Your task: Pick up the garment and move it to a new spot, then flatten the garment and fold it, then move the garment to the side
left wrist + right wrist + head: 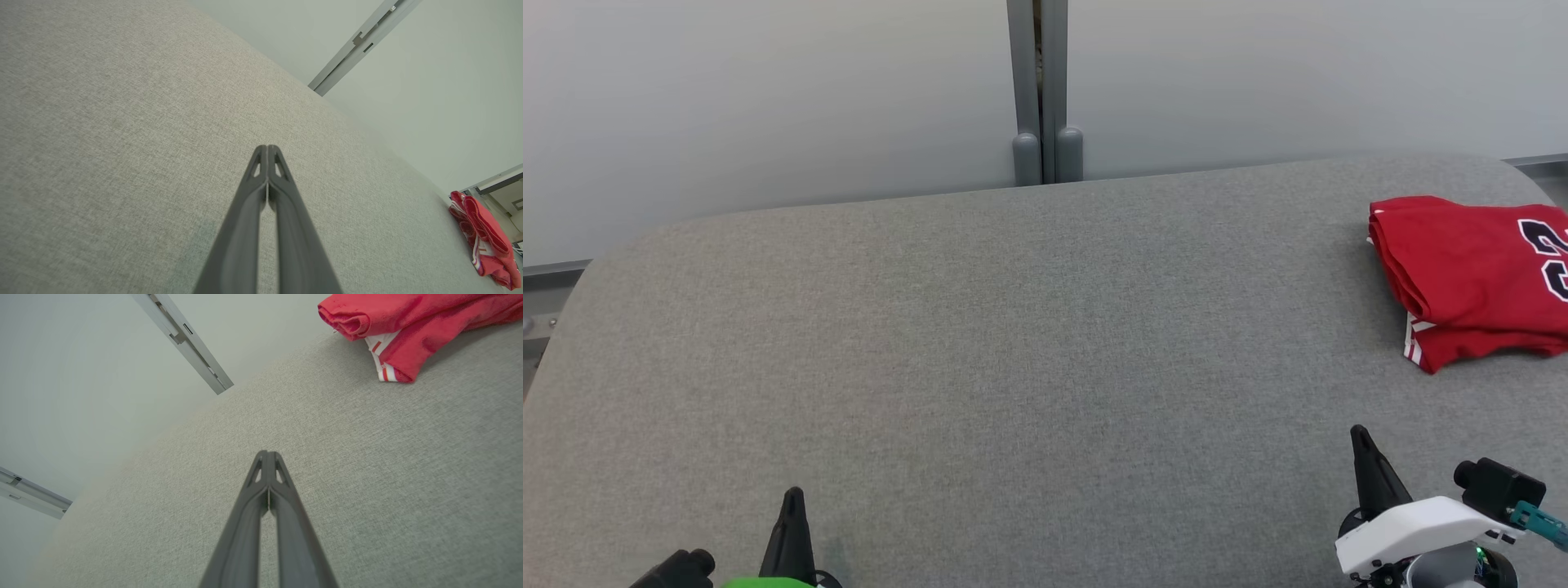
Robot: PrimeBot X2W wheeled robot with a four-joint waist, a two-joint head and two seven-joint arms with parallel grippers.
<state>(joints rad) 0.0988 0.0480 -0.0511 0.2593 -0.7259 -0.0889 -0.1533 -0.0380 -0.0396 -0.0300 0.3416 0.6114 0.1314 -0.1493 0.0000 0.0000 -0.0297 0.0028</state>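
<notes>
Garment (1474, 278) folded, red knit, on woven table (1013, 343)

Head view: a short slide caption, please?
Folded red jersey at far right of the grey surface; left gripper and right gripper shut, empty.

The table (1013, 327) is covered in grey woven cloth, matt and faintly rough in its weave. The red jersey (1462, 269) is soft, matt cloth with white striped trim. The left gripper (267, 148) and right gripper (267, 453) look like smooth, dull dark plastic, while the white shell (1413, 523) on the right wrist is slightly glossy.
</notes>
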